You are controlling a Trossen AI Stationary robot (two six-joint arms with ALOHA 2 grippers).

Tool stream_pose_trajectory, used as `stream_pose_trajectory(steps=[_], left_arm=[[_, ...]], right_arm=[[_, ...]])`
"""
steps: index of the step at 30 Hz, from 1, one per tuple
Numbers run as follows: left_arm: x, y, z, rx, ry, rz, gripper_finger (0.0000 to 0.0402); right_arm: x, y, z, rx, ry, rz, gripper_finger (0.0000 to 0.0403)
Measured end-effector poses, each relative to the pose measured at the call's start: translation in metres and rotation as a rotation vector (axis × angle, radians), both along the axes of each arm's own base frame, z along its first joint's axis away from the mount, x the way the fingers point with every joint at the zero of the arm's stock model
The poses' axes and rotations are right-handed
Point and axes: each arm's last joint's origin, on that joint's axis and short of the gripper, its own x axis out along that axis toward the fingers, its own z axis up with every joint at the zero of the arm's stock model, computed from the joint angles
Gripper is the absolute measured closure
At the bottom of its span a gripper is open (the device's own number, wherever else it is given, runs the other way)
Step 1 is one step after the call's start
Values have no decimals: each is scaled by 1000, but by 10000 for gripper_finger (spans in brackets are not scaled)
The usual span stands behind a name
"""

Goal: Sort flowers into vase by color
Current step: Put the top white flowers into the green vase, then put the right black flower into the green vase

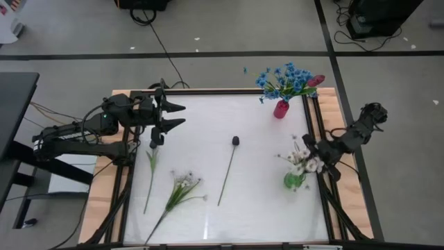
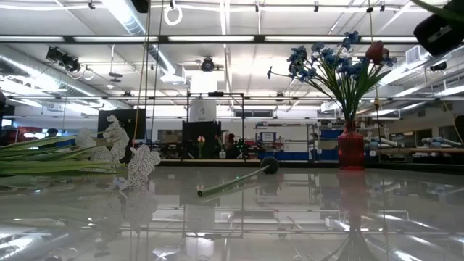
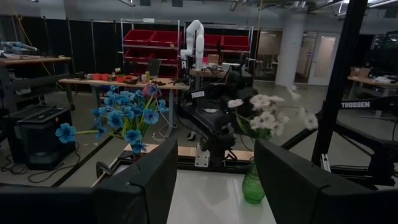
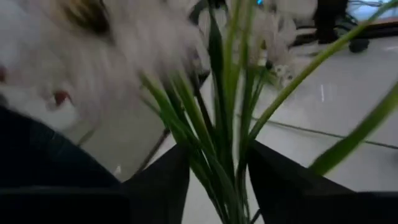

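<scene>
Right gripper (image 1: 310, 148) at frame right, fingers parted around white flowers (image 1: 301, 161) in green vase (image 1: 294, 181), left gripper (image 1: 179, 117) spread wide, empty, upper left above bench (image 1: 263, 208)

Red vase (image 1: 280, 109), green vase (image 1: 294, 181)

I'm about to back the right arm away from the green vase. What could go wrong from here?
1. The right hand has parted its fingers, but white flower stems run between them; pulling back could snag them.
2. The green vase stands close to the table's right edge; a tug might tip it.
</scene>
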Motion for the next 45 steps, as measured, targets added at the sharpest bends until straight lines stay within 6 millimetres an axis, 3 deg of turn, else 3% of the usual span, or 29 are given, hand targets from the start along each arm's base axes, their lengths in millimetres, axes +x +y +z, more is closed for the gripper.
stream_pose_trajectory(steps=[6,13,16,20,27,30,34,38,45], left_arm=[[0,0,0,0,0,0,184],[0,0,0,0,0,0,184],[0,0,0,0,0,0,184],[0,0,0,0,0,0,184],[0,0,0,0,0,0,184],[0,0,0,0,0,0,184],[0,0,0,0,0,0,184],[0,0,0,0,0,0,184],[0,0,0,0,0,0,184]], right_arm=[[-7,-6,-1,192,82,-55,202],[-8,-7,1,417,181,-154,195],[-11,-12,8,576,227,-267,194],[-18,-18,29,708,214,-274,194],[-30,-28,40,771,286,-316,194],[-31,-30,53,832,199,-314,194],[-32,-35,78,886,-77,-342,194],[-29,-38,96,789,-314,-489,195],[4,-21,100,577,-344,-793,203]])
